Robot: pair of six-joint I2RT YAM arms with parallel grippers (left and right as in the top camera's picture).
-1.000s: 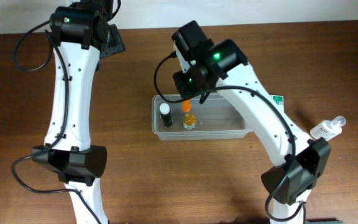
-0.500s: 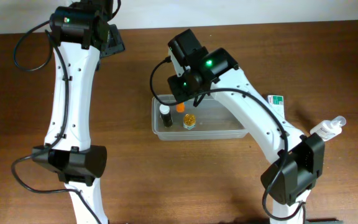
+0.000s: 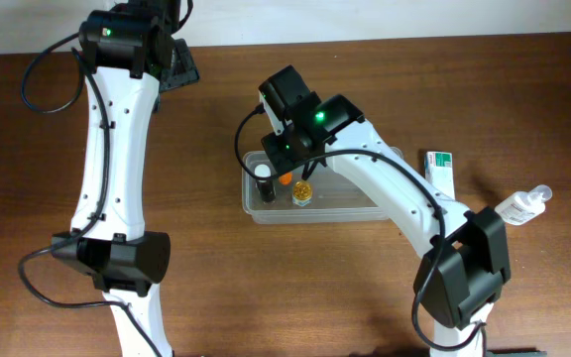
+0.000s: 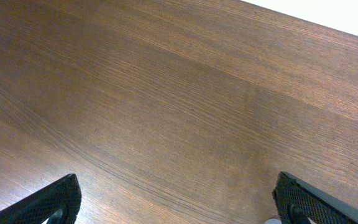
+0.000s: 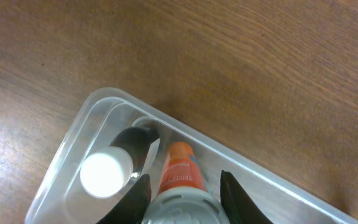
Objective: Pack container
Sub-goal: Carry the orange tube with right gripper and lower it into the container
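Observation:
The container (image 3: 355,201), a clear shallow tub, lies at the table's middle. In it stand a dark bottle with a white cap (image 3: 265,182) and a small yellow jar (image 3: 303,192). My right gripper (image 3: 287,167) hangs over the tub's left end, shut on an orange tube with a white cap (image 3: 285,179). In the right wrist view the tube (image 5: 180,173) sits between the jaws (image 5: 184,196), pointing down inside the container's rim (image 5: 92,102), right beside the dark bottle (image 5: 107,173). My left gripper (image 4: 179,199) is open over bare wood at the far left.
A white and green box (image 3: 440,164) and a clear bottle with a white label (image 3: 523,205) lie on the table to the right of the tub. The left arm's black wrist (image 3: 171,59) is at the back left.
My right gripper has moved down with the orange tube, over the tub's left end beside the dark bottle. The left arm has not moved.

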